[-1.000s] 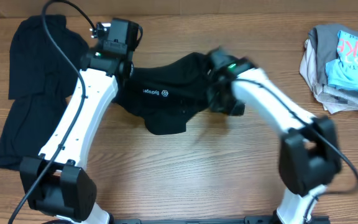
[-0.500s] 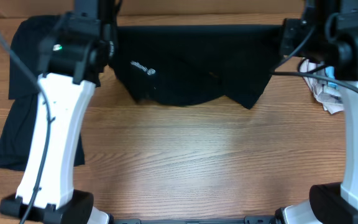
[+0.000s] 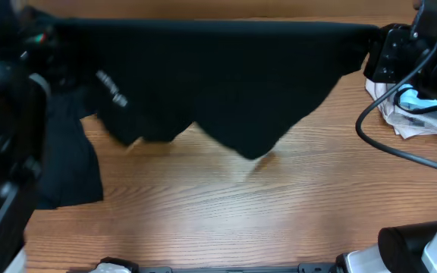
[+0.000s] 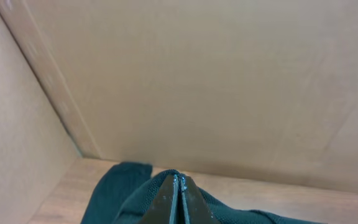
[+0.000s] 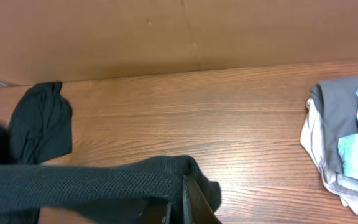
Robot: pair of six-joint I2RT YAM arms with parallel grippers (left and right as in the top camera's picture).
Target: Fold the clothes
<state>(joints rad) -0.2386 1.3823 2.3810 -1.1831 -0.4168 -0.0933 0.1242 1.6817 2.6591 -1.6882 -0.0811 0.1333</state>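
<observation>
One of the clothes, a black garment (image 3: 226, 83) with small white lettering (image 3: 111, 87), hangs stretched wide above the table's far side. My left gripper (image 4: 180, 186) is shut on its left top corner, the fabric bunched around the closed fingertips. My right gripper (image 5: 182, 200) is shut on the right top corner, with mesh fabric (image 5: 92, 183) pulled taut to the left. In the overhead view the left gripper (image 3: 42, 36) is a dark blur at top left and the right gripper (image 3: 372, 47) is at top right. A second black garment (image 3: 67, 171) lies flat at the left.
A pale pile of grey, beige and light-blue clothes (image 3: 419, 110) sits at the right edge, just below my right arm; it also shows in the right wrist view as the pile (image 5: 347, 140). A cardboard wall (image 4: 216, 81) backs the table. Bare wood (image 3: 241, 212) fills the front.
Both grippers have lifted and spread apart, pulling the bunched black garment off the table into a wide hanging sheet. The arms rose toward the camera.
</observation>
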